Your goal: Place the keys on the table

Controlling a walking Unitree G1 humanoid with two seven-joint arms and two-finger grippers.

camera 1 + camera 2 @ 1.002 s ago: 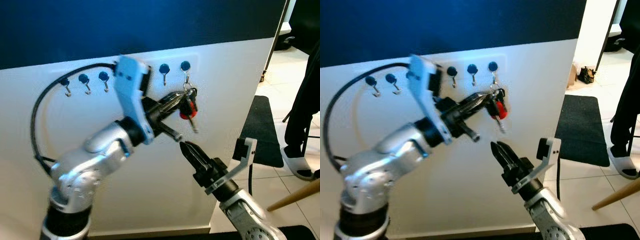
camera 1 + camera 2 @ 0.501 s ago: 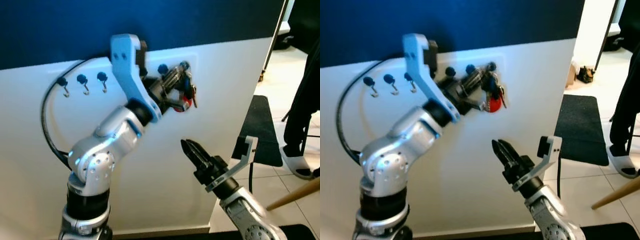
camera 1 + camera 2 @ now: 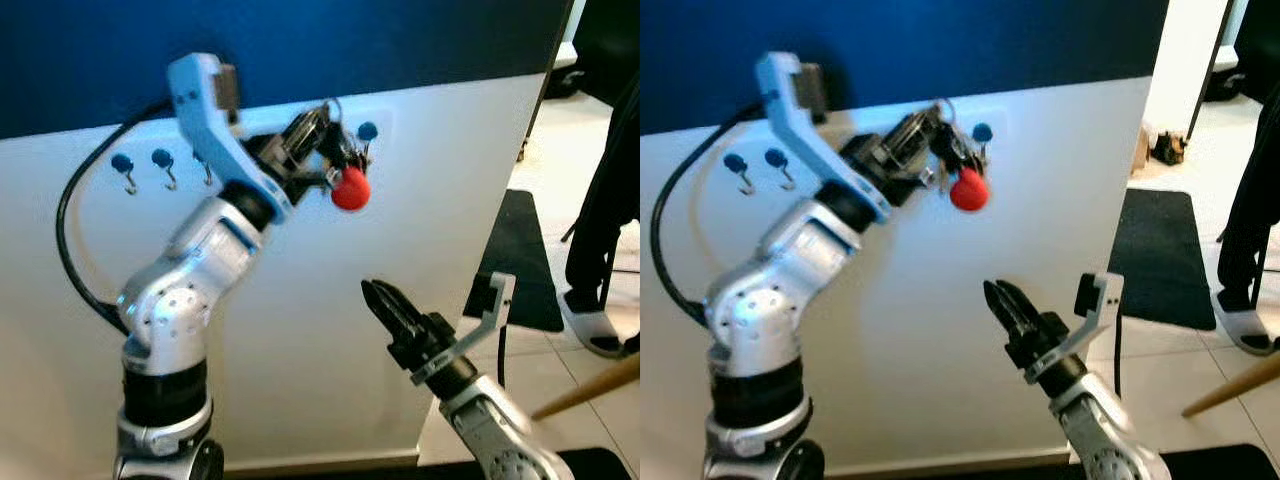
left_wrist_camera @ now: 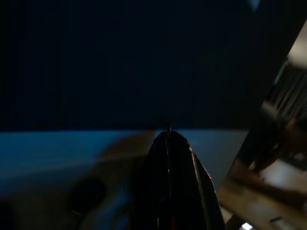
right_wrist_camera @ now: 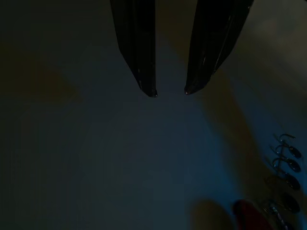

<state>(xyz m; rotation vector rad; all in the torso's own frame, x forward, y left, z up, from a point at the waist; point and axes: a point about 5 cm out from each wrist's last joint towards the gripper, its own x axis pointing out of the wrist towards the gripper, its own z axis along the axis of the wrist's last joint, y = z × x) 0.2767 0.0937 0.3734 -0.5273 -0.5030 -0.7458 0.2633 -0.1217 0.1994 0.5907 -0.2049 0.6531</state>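
Left pincer (image 3: 318, 130) clamped on keys (image 3: 345, 172) with round red fob, raised by wall hooks (image 3: 165, 168); right pincer (image 5: 170, 91) narrowly parted in dim wrist view, shiny metal hooks glinting.

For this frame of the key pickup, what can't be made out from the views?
- Keys: blurred in both eye views; individual keys beside the red fob can't be told apart.
- Whether the ring is clear of the rightmost hook: the bunch and left gripper overlap it.
- Left wrist view: very dark, closed fingers hiding the keys.
- Table: out of frame.
- Person: cut off by the right edge.
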